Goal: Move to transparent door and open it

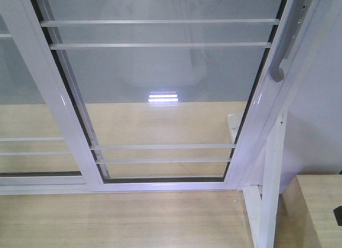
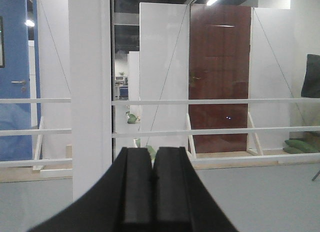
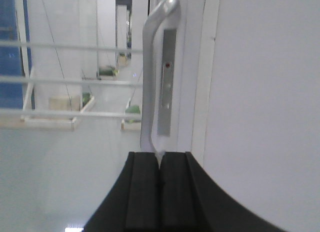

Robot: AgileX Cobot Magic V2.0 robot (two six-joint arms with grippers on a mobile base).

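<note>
1. Transparent door, a tall clear glass panel in a white frame with thin white horizontal bars (image 1: pixel 160 77). It fills the front view, directly ahead of the base. Judged not yet opened.
2. White triangular brace post (image 1: pixel 270 194). It stands at the door's right foot, apparently propping the frame.
3. Curved grey tubular handle (image 1: pixel 280 63), on the right stile. The front view catches it only at its upper right edge. The right wrist view shows it close, full length, with its mounting plate.
4. Right black end effector (image 3: pixel 160 189). Pads pressed together, holding nothing, just below the handle's lower end. Likely lined up for a grasp, so it must open first.
5. Left black end effector (image 2: pixel 152 192). Likewise closed and empty, facing the barred glass. Only its view shows the red-brown door (image 2: pixel 220 77) beyond.

Neither end effector appears in the front view.
</note>
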